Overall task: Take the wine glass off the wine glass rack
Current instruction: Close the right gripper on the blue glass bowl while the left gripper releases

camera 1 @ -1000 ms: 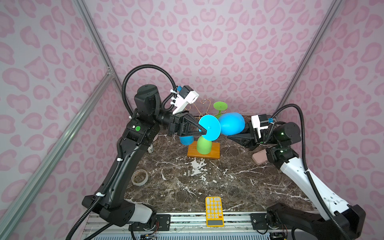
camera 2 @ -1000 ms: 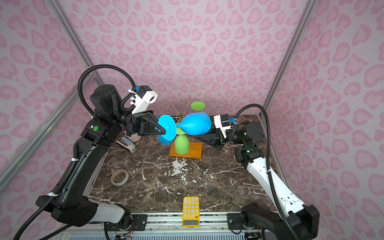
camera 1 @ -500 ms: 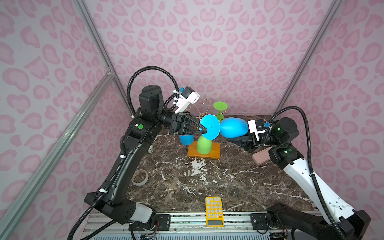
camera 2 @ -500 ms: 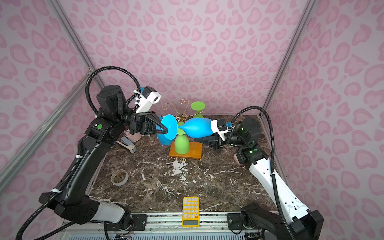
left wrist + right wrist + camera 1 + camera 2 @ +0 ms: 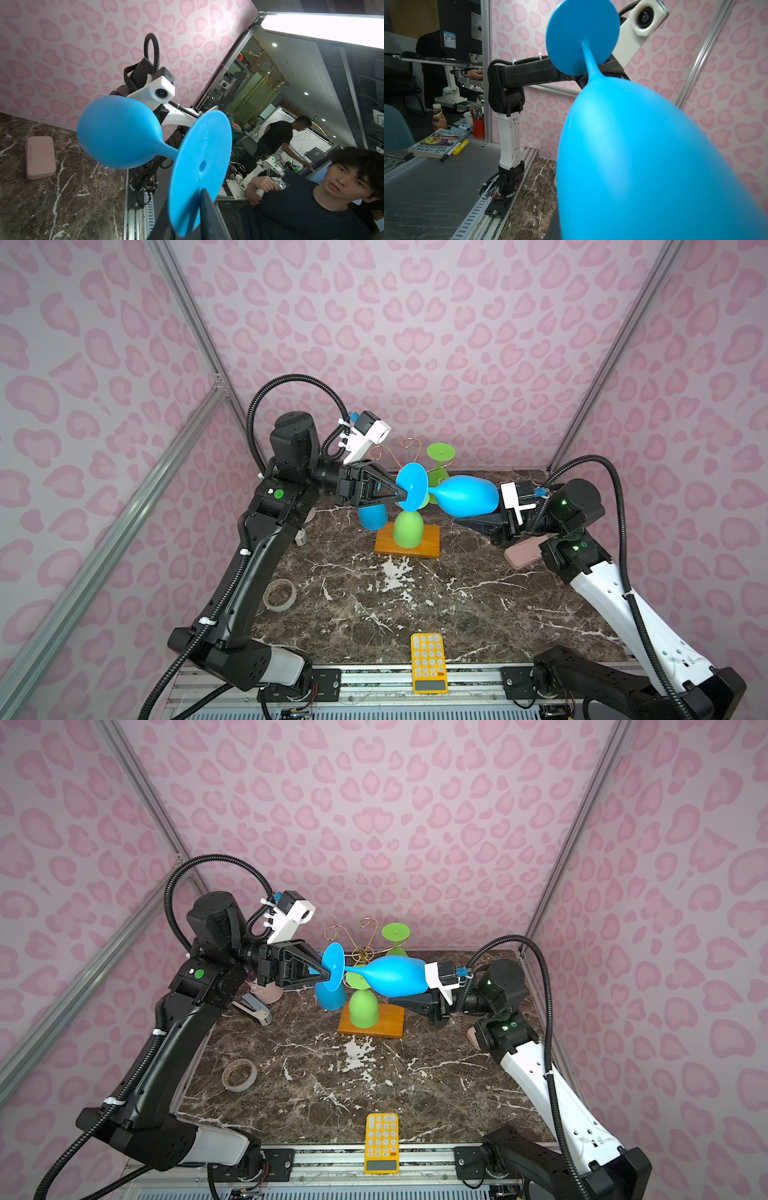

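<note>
Blue wine glass | off wine glass rack, airborne, horizontal | left gripper straddles foot, right gripper at bowl; grips cannot be told | remaining: probably set-down

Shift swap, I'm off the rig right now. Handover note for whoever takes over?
Left gripper: fingers astride the foot rim of the blue wine glass; gripping or loose, unclear.
Right gripper: at the bowl's mouth, jaws hidden.
Glass: horizontal in mid-air between both, close by the wine glass rack.
Done: glass appears off the rack.
Left: settle which arm carries it, then set it down clear of the rack.
</note>
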You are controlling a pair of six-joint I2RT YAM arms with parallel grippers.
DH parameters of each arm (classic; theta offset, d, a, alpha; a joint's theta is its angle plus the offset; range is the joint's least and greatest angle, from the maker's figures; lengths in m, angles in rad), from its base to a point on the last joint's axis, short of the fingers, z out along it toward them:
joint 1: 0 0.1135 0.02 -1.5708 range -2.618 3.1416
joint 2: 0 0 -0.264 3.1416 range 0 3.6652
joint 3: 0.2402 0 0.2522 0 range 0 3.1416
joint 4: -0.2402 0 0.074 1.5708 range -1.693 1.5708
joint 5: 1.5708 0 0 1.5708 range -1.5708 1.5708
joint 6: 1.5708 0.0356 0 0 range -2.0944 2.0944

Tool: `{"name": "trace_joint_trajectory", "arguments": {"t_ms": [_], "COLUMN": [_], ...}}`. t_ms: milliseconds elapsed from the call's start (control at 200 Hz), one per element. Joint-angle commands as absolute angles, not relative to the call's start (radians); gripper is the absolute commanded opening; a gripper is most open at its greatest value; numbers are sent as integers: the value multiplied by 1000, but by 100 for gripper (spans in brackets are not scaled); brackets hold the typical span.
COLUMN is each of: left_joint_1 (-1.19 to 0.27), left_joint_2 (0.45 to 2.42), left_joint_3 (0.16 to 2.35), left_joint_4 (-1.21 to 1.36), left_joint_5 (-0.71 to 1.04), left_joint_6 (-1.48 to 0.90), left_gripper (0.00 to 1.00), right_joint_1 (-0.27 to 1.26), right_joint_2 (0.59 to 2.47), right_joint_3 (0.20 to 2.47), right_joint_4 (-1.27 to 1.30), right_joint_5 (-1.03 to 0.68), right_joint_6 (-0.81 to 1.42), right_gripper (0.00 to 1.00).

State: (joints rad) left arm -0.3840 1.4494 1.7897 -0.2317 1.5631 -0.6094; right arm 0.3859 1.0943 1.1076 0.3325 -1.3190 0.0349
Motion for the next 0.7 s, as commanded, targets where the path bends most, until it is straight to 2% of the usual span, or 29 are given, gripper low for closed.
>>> {"name": "trace_joint_trajectory", "arguments": {"t_ms": [0,40,65,420,695], "left_joint_1": [-378,-374,-371,-342,-292], "left_joint_2": [1461,1460,1458,1430,1408], "left_joint_3": [1782,1780,1779,1752,1744], "left_joint_4": [-205,-204,-204,-179,-159], "left_joint_5": [1678,1676,1677,1671,1642], "left_joint_6": [-588,-586,-585,-596,-606], "left_gripper": [34,35,41,78,94], "right_joint_1": [397,398,399,406,408], "right_joint_2": [1082,1078,1076,1033,996], "right_joint_3": [1120,1120,1120,1133,1124], "right_joint_4": [423,417,416,370,315], "right_joint_5": [-1305,-1304,-1301,-1269,-1245], "right_joint_6": [77,75,74,56,31], "right_gripper": [0,0,0,0,0]}}
